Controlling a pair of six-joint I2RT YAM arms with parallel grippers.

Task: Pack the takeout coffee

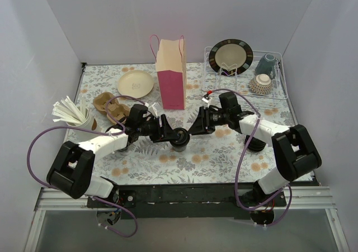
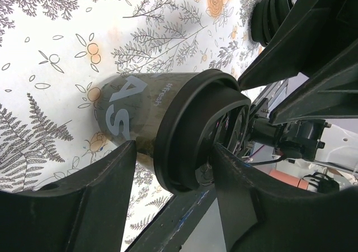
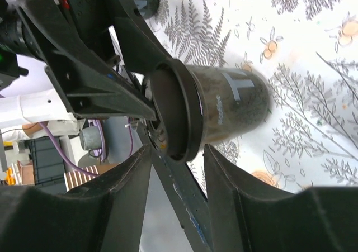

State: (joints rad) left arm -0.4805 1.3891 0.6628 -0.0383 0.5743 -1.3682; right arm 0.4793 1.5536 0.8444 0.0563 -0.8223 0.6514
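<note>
White walls enclose a table [image 1: 224, 160] under a leaf-print cloth. The takeout coffee [image 1: 180, 137], one lidded black cup, stands upright near the front middle. It is hemmed in by the left gripper [image 2: 174, 151] on one side and the right gripper [image 3: 178, 151] on the other. Each pair of jaws stands partly spread about the lid, and I cannot tell whether either is clamping it.

One pink paper bag [image 1: 172, 79] stands behind the cup, apart from it, mouth upward, and what is inside does not show. Left of the bag are one cream plate [image 1: 136, 83], one cardboard cup carrier [image 1: 109, 105] and a cup of white sticks [image 1: 75, 115]. At the back right, a wire dish rack [image 1: 235, 86] holds three pieces: a dark-rimmed plate [image 1: 230, 56], a teal cup [image 1: 266, 66] and a patterned bowl [image 1: 260, 84]. A low stack of black lids [image 1: 256, 146] sits partly hidden under the right forearm.
</note>
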